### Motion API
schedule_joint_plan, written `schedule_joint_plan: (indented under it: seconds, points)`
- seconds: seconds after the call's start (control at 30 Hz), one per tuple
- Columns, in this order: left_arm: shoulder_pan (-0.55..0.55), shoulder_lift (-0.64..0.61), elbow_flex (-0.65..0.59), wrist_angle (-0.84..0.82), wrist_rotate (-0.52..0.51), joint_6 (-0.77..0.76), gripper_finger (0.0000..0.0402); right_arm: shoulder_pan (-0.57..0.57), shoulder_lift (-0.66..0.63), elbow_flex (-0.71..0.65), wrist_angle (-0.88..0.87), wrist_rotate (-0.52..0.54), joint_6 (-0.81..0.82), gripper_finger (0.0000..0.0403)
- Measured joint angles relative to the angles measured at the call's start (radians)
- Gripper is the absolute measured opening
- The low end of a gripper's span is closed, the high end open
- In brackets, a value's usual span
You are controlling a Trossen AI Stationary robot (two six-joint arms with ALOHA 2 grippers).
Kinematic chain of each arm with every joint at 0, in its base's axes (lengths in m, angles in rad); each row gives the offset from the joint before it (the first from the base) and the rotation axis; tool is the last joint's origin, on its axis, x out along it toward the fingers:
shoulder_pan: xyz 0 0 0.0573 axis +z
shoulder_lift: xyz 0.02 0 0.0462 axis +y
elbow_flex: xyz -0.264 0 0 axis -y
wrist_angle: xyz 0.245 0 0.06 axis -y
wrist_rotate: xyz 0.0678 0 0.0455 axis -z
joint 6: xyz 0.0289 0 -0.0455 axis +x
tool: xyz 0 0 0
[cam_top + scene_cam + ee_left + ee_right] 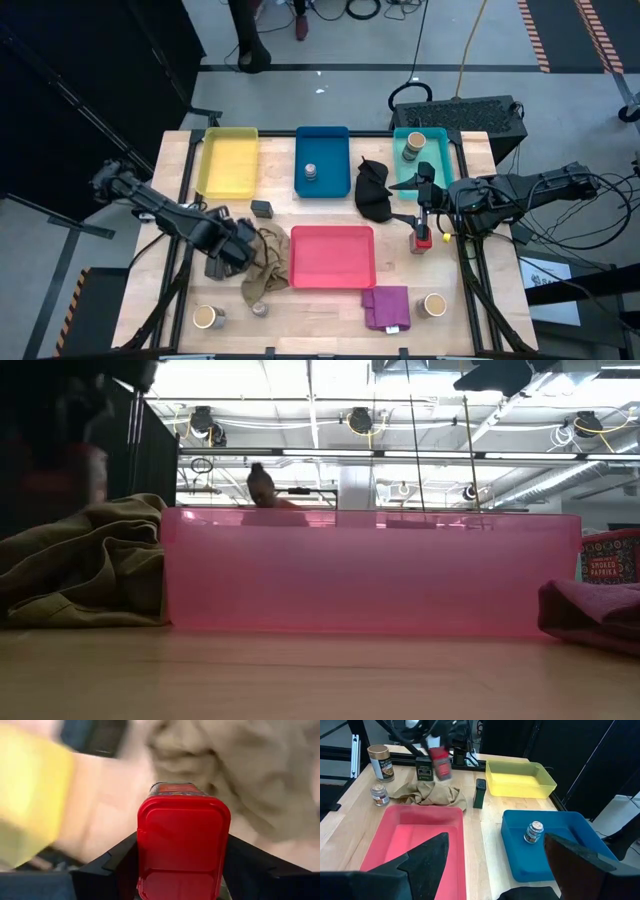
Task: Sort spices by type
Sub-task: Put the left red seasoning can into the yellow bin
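Observation:
My left gripper [238, 246] hangs over the beige cloth [265, 265] at the table's left and is shut on a red cube [182, 840]; the right wrist view shows that cube [440, 762] in the air. A second red cube [422, 238] stands on the table at the right, below my open right gripper [420, 195], which holds nothing. One silver tin [310, 172] sits in the blue tray [322, 140], another [260, 308] near the front edge. A tan jar [415, 146] stands in the teal tray [437, 150]. Two more tan jars [208, 317] [434, 304] stand in front. A dark grey tin [262, 208] stands near the yellow tray [228, 165]. My left gripper pinches the red cube between its two fingers [112, 867], one on each of two opposite side walls [142, 865]. The fingers come from above and point down. The cube's red lid [182, 827] faces the wrist. The cube hangs clear above the beige cloth [225, 765], slightly tilted.
The pink tray [333, 280] lies at the front middle, beside the beige cloth. A black cloth [373, 190] lies between the blue and teal trays, a purple cloth [387, 305] at the front right. Another dark tin [423, 770] stands in front of the held cube.

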Motion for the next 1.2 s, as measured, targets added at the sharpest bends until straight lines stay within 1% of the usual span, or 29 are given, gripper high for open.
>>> schedule_joint_plan:
  seconds: [0.1,0.2,0.3,0.43,0.67,0.73,0.8,0.93,1.07,1.2]
  points:
    - [0.05,0.0,0.067,-0.061,-0.054,-0.024,0.0229,0.0,0.0,0.0,0.0,0.0,0.0,0.031]
    - [0.108,0.0,0.133,-0.137,-0.145,-0.05,0.0232,0.0,0.0,0.0,0.0,0.0,-0.007,0.031]
    - [0.181,0.0,0.187,-0.165,-0.212,-0.05,0.0233,0.0,0.0,0.0,0.0,0.0,-0.011,0.031]
    - [0.301,-0.001,0.223,-0.197,-0.246,-0.023,0.0234,0.0,0.0,0.0,0.0,0.0,-0.011,0.031]
    - [0.562,-0.034,0.224,-0.196,-0.27,0.084,0.0235,0.0,0.0,0.0,-0.001,0.0,-0.011,0.031]
    - [0.639,-0.047,0.224,-0.179,-0.268,0.115,0.0235,0.0,0.0,0.0,-0.001,0.0,-0.007,0.031]
    - [0.713,-0.061,0.224,-0.155,-0.243,0.156,0.0231,0.0,0.0,0.0,-0.002,0.0,-0.004,0.031]
    - [0.851,-0.07,0.224,-0.081,-0.138,0.242,0.0229,0.0,0.0,0.0,-0.007,-0.001,-0.001,0.031]
    - [0.974,-0.069,0.224,-0.016,-0.01,0.324,0.0229,0.0,0.0,0.0,-0.017,-0.001,0.0,0.031]
    - [1.082,-0.062,0.224,0.007,0.018,0.383,0.0229,0.0,0.0,0.0,-0.03,-0.001,0.012,0.031]
